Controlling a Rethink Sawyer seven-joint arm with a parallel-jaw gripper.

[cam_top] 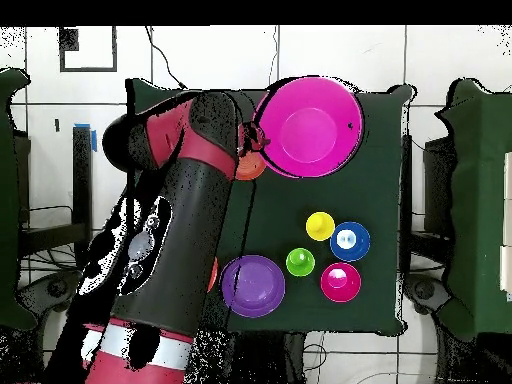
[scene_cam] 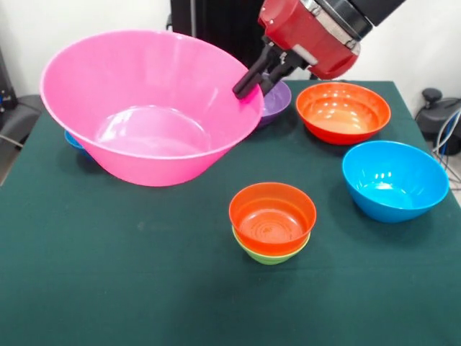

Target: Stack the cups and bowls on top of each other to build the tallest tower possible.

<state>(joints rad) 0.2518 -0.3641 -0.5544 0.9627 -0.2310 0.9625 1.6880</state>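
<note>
— What's furthest left from the front?

— The big pink bowl (scene_cam: 148, 108). It sits tilted, and a sliver of a blue thing (scene_cam: 72, 138) shows behind its left edge. I cannot tell from that view what the blue thing is.

— And your tool?

— My tool (scene_cam: 251, 83) is at the pink bowl's right rim with its fingers closed down onto the rim. That is the only thing it has hold of. From overhead, my tool (cam_top: 250, 143) meets the pink bowl (cam_top: 308, 130) at the edge nearest my arm.

— Where is the tower?

— It stands near the front middle of the tabletop (scene_cam: 108, 274). The small orange-red bowl (scene_cam: 272, 215) is nested in the small light-green bowl (scene_cam: 270, 254). That makes the pile two bowls high.

— Further right?

— The purple bowl (scene_cam: 279, 101) sits just behind my tool. The large orange bowl (scene_cam: 343, 112) is beside it, and the light-blue bowl (scene_cam: 395, 180) stands alone, apart from the pile.

— The cups?

— They show only from overhead. The yellow cup (cam_top: 320, 226) and the light-green cup (cam_top: 300, 262) stand upright. The dark-blue bowl (cam_top: 350, 241) and the magenta-red bowl (cam_top: 341, 282) are close by.
</note>
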